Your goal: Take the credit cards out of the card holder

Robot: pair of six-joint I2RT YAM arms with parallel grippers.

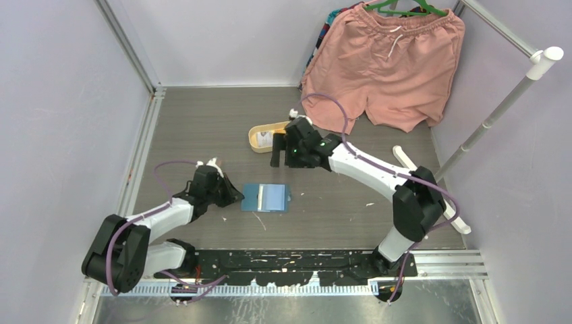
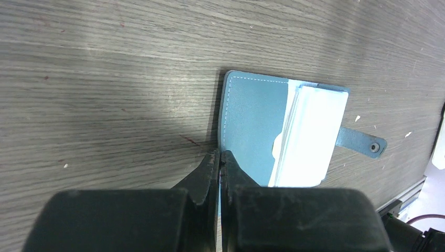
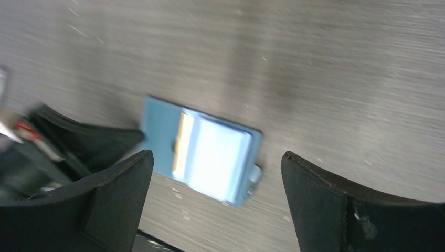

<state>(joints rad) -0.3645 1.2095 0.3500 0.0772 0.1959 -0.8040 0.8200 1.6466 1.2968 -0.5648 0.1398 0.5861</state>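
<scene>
The card holder (image 1: 255, 197) lies open and flat on the table, teal-blue, its snap tab (image 2: 362, 140) to the right. A whitish stack of credit cards (image 2: 312, 137) sits in its right half. My left gripper (image 1: 235, 196) is shut, and its tips (image 2: 220, 155) pinch the holder's left edge between them. My right gripper (image 1: 277, 159) hangs open above the table, behind the holder and beside the yellow tray. In the right wrist view the card holder (image 3: 157, 131) and the cards (image 3: 215, 155) show blurred between its wide-apart fingers (image 3: 131, 173).
A yellow oval tray (image 1: 257, 129) behind the holder has a small whitish piece with dark marks in it. Pink shorts (image 1: 384, 64) hang at the back right beside a white pole (image 1: 499, 108). A white stick (image 1: 403, 158) lies right of the right arm.
</scene>
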